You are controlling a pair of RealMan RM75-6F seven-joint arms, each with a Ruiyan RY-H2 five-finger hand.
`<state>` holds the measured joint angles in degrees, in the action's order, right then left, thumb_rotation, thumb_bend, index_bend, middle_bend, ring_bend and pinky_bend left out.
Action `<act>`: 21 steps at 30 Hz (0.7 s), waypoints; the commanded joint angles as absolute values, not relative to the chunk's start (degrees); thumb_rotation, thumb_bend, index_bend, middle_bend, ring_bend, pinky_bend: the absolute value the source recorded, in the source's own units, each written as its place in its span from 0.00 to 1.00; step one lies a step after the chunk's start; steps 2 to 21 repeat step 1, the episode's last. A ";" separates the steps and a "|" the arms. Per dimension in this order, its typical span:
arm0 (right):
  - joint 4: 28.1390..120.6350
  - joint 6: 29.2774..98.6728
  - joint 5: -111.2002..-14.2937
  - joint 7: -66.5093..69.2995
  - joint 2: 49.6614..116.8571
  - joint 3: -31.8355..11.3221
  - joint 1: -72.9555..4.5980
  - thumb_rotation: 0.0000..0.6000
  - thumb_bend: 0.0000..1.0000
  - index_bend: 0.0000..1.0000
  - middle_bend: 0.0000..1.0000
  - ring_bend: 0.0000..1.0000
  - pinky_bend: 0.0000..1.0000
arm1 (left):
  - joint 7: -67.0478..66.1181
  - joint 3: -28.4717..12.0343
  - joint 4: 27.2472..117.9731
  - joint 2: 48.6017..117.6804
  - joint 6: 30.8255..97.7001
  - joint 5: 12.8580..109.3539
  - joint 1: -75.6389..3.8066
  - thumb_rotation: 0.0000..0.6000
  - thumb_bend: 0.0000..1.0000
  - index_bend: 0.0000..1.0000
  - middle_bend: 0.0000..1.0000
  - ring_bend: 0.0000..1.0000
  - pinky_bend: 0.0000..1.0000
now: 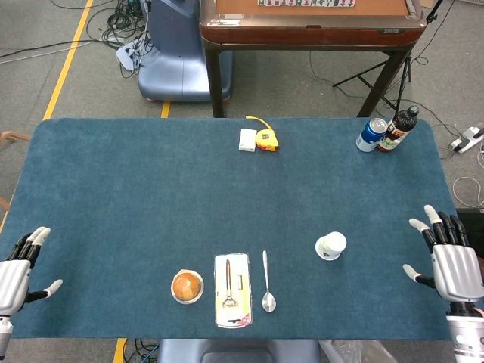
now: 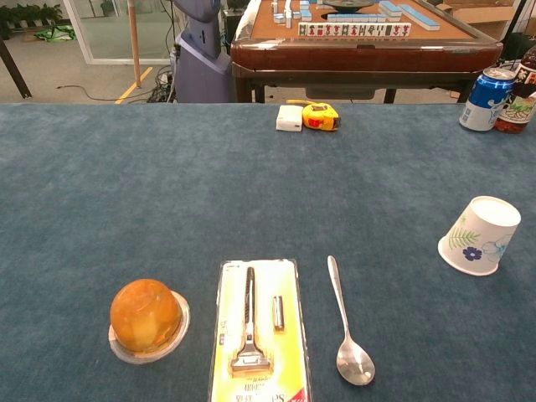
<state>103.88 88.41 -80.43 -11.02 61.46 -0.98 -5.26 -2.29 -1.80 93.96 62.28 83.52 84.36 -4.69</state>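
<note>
Fingers: the right hand (image 1: 452, 265) has them spread and holds nothing; the left hand (image 1: 13, 274) also has them apart and empty.
Right hand place: at the right edge of the table (image 1: 151, 189), apart from the paper cup (image 1: 331, 246), which is the nearest thing to it.
Left hand place: at the left edge, well apart from everything.
Cup: it stands alone on the blue cloth, with its wide mouth down, right of the spoon (image 1: 267, 283); no hand touches it.
Progress: as I judge, the cup is already set down and released; nothing else is in hand.
Near row: one orange jelly cup (image 1: 187, 286), one razor pack (image 1: 231, 290), one spoon, one paper cup.
Far edge: one white box (image 1: 247, 140), one yellow tape measure (image 1: 265, 139), one can (image 1: 371, 134), one bottle (image 1: 398, 129).
Hands counted: two, seen only in the head view.
</note>
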 commanded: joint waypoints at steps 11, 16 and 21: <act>103.73 88.06 -80.40 -9.84 61.06 -1.38 -5.03 1.00 0.00 0.24 0.05 0.00 0.00 | -2.47 -1.76 93.99 62.28 83.36 84.22 -4.71 1.00 0.13 0.07 0.10 0.09 0.41; 103.73 88.06 -80.40 -9.84 61.06 -1.38 -5.03 1.00 0.00 0.24 0.05 0.00 0.00 | -2.47 -1.76 93.99 62.28 83.36 84.22 -4.71 1.00 0.13 0.07 0.10 0.09 0.41; 103.73 88.06 -80.40 -9.84 61.06 -1.38 -5.03 1.00 0.00 0.24 0.05 0.00 0.00 | -2.47 -1.76 93.99 62.28 83.36 84.22 -4.71 1.00 0.13 0.07 0.10 0.09 0.41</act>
